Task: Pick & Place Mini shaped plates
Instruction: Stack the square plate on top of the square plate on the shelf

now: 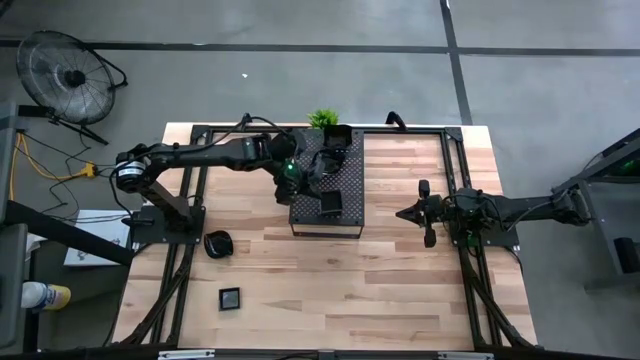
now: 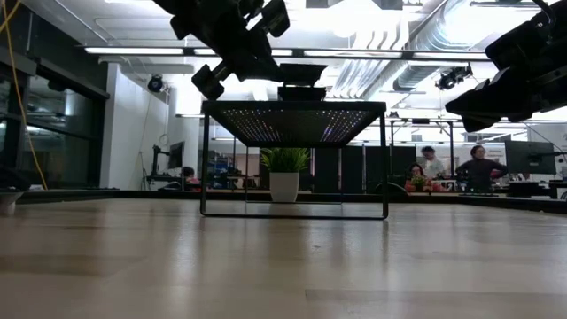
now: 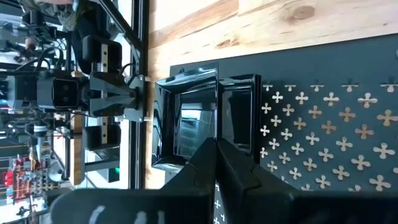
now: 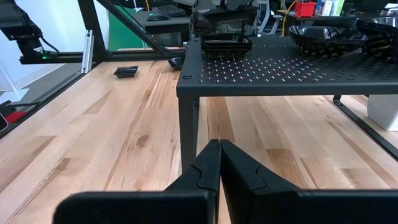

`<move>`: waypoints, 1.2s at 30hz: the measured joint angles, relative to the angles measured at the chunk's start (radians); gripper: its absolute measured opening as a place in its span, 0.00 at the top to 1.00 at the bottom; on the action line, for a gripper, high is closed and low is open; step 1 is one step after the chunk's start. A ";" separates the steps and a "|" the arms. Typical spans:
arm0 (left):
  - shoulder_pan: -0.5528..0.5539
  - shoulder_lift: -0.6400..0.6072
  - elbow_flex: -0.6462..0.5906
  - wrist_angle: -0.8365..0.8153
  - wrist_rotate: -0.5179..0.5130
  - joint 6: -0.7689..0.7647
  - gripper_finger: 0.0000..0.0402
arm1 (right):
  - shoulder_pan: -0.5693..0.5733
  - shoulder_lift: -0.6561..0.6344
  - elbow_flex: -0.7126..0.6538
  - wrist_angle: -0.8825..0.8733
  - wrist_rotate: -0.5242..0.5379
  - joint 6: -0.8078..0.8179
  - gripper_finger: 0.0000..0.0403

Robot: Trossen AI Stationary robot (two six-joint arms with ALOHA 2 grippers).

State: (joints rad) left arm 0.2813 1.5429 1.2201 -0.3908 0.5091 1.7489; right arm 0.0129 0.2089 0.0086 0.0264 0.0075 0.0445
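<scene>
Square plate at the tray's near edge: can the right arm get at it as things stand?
No. The square plate sits on the tray, under a second square plate, and bare table lies between it and the right gripper. The left gripper holds that second plate over it, so the way is blocked.

Grey concrete floor (image 1: 300, 25), black floor fan (image 1: 65, 75), bright ceiling strip lights (image 2: 142, 50).

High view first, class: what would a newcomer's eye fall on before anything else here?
The dark perforated tray standing raised at the table's far middle, with the left end effector above it beside glossy black plates. Next, two stray plates on the bare wood at the near left: a rounded one and a square one. The right end effector waits at the right.
</scene>
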 joint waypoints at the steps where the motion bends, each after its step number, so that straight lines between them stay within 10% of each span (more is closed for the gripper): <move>1: 0.000 0.000 0.000 0.000 0.000 0.000 1.00 | 0.000 0.000 0.000 0.000 0.000 0.000 0.99; 26: 0.000 0.051 0.001 0.008 -0.048 -0.017 0.99 | 0.000 0.000 0.000 0.000 0.000 0.000 0.99; 36: 0.000 0.051 0.001 0.029 -0.048 -0.071 0.81 | 0.000 0.000 0.000 0.000 0.000 0.000 0.99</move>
State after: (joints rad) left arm 0.2813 1.5940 1.2209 -0.3614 0.4606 1.6777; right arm 0.0130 0.2089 0.0086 0.0263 0.0074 0.0446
